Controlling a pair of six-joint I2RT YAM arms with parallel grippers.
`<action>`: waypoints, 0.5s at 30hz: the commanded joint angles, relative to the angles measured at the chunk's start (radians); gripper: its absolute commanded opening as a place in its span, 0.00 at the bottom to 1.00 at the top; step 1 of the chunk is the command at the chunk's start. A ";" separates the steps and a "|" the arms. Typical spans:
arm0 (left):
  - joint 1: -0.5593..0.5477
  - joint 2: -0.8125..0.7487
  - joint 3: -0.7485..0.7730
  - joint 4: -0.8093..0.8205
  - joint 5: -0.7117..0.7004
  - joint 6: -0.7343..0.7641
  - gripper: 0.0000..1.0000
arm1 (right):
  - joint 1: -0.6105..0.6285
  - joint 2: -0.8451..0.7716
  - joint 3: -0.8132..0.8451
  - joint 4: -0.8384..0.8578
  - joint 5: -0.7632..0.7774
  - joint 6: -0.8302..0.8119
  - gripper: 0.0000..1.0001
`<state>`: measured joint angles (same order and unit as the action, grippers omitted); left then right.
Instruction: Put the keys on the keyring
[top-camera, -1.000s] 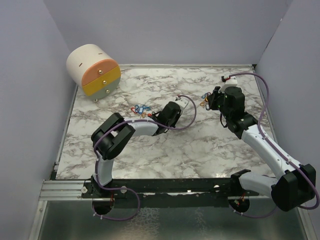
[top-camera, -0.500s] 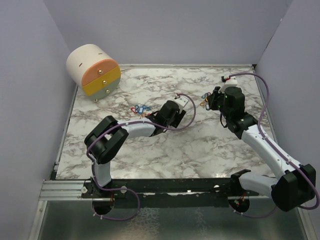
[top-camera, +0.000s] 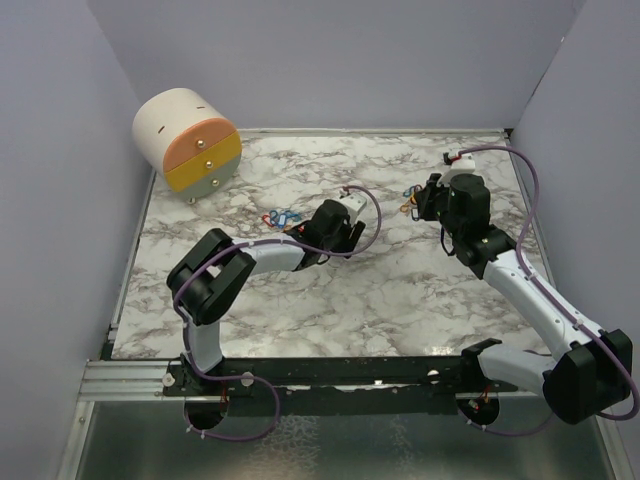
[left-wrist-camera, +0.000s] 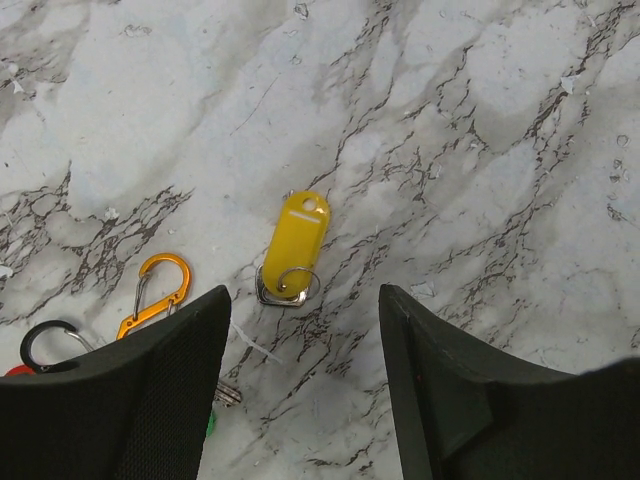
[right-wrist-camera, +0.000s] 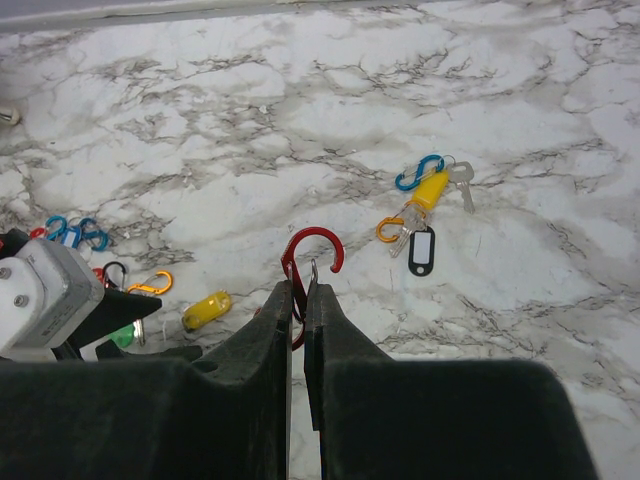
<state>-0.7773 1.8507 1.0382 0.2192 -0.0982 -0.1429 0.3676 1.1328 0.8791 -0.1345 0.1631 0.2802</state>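
A yellow key tag (left-wrist-camera: 296, 238) lies flat on the marble, its small ring on a metal key (left-wrist-camera: 284, 291), just ahead of my open left gripper (left-wrist-camera: 305, 400), which has nothing between its fingers. Beside it lie an orange clip (left-wrist-camera: 156, 294) and a black clip (left-wrist-camera: 44, 341). My right gripper (right-wrist-camera: 300, 292) is shut on a red S-shaped keyring clip (right-wrist-camera: 318, 248) and holds it above the table. Beyond it lie a black tag (right-wrist-camera: 420, 250), a yellow tag (right-wrist-camera: 432, 187) and a silver key (right-wrist-camera: 462, 185). In the top view the left gripper (top-camera: 303, 232) is by the coloured pile (top-camera: 283, 217).
A cylindrical drawer unit (top-camera: 188, 140) with orange and yellow fronts stands at the back left. Blue clips (right-wrist-camera: 70, 232) lie left of the left arm's wrist (right-wrist-camera: 45, 295). Walls close in the table on three sides.
The left gripper's jaws have opened wide and its wrist has shifted a little to the left. The right arm has held still with the red clip.
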 joint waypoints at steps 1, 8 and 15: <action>0.026 0.032 0.024 0.046 0.094 -0.046 0.63 | 0.007 -0.022 -0.012 0.007 -0.004 0.000 0.01; 0.050 0.085 0.051 0.076 0.147 -0.064 0.63 | 0.007 -0.022 -0.013 0.008 0.001 0.001 0.01; 0.053 0.102 0.049 0.066 0.201 -0.119 0.63 | 0.007 -0.021 -0.011 0.009 0.004 0.002 0.01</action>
<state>-0.7258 1.9411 1.0691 0.2665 0.0231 -0.2089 0.3676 1.1320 0.8757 -0.1345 0.1635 0.2802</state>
